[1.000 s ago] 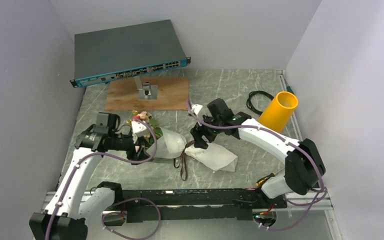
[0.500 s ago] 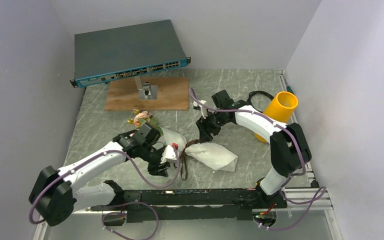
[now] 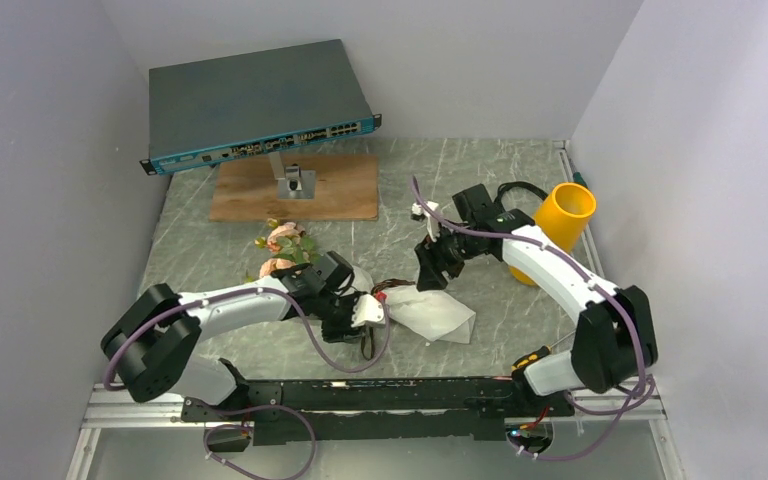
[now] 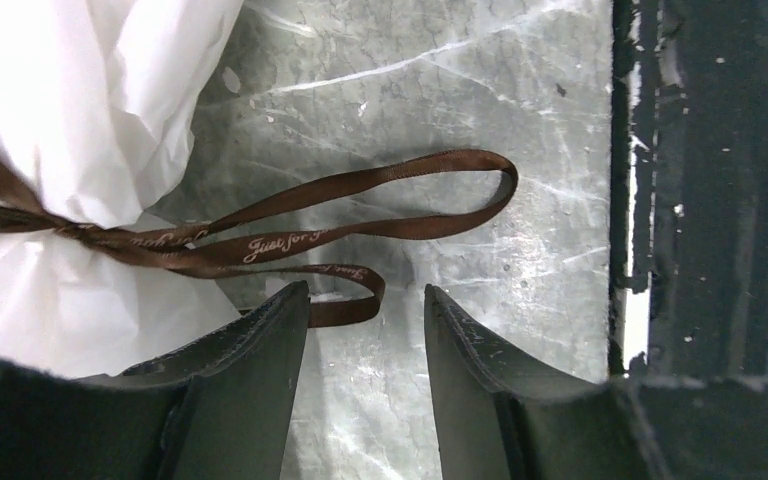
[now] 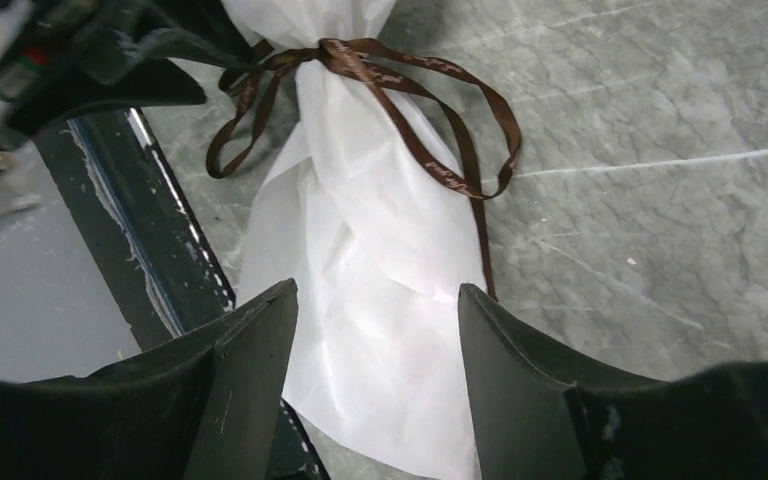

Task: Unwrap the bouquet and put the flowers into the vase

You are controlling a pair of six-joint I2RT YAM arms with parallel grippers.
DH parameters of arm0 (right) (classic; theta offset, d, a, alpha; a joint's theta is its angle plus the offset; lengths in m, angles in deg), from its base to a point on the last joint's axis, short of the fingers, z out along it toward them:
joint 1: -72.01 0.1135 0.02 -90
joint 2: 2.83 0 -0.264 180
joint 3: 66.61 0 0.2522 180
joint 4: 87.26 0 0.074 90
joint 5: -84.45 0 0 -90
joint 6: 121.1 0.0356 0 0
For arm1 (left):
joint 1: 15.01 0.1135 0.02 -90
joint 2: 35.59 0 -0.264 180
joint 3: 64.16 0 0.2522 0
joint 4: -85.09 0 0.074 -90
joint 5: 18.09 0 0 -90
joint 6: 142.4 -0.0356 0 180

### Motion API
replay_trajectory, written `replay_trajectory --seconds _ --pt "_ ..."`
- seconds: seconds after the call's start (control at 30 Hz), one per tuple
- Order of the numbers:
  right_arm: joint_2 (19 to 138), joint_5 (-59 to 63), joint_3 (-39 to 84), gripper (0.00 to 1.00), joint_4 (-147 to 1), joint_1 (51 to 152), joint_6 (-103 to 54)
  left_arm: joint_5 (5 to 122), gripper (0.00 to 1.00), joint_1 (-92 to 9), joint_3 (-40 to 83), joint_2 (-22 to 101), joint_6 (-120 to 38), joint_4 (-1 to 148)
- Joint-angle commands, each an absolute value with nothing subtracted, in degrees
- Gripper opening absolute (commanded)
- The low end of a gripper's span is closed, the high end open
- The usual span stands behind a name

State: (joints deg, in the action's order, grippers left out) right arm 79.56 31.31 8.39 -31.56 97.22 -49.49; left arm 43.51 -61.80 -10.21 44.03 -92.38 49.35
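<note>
Bouquet (image 3: pixel 430 315) lying on the table (image 3: pixel 480 180) between both arms, brown ribbon (image 4: pixel 360 185) tied | left gripper (image 4: pixel 365 300) half-spread, gripping nothing, ribbon end showing in its gap | right gripper (image 5: pixel 375 300) spread, empty, over the white paper | vase (image 3: pixel 558 225) upright, far right, apart.

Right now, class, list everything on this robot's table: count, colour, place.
bouquet: one, white paper wrap, centre
ribbon: one, brown, tied around the wrap
roses: several, pink and peach, bouquet's left end
vase: one, yellow-orange, right side
network switch: one, grey, rear left
wooden board: one, brown, before the switch
cable: one, black, behind vase
left pincer: one, black, open by ribbon
right pincer: one, black, open over wrap
</note>
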Motion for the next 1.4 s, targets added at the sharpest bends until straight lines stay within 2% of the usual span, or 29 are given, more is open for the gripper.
replay_trajectory --seconds 0.0,0.17,0.23,0.4,0.47,0.8,1.0,1.37 --pt "75.3 33.6 4.6 0.62 -35.8 98.1 -47.7 47.0 0.52 -63.2 -8.2 46.4 -90.4 52.8" --pt "79.0 33.7 4.6 0.61 -38.4 100.0 -46.0 49.1 0.51 -64.4 -7.3 48.7 -90.8 52.7" --pt "80.3 33.8 4.8 0.61 -39.6 100.6 -45.6 49.8 0.46 -64.9 -6.7 49.6 -90.4 52.6" --pt "82.0 32.6 4.6 0.61 -42.1 103.9 -44.3 47.3 0.21 -64.9 -5.5 49.1 -89.1 50.6" --pt "82.2 31.0 4.4 0.61 -43.7 105.8 -42.7 44.5 0.01 -64.9 -5.4 47.4 -88.9 49.6" --pt "90.8 21.7 2.5 0.61 -49.9 110.0 -36.4 42.8 0.0 -61.7 -5.4 39.4 -82.9 48.8" --pt "95.7 16.7 3.5 0.53 -50.5 110.8 -33.1 41.8 0.0 -57.7 -2.3 36.7 -82.1 45.4" --pt "100.8 14.3 6.0 0.52 -49.5 111.4 -32.0 38.2 0.0 -49.8 2.6 31.2 -83.2 39.8"
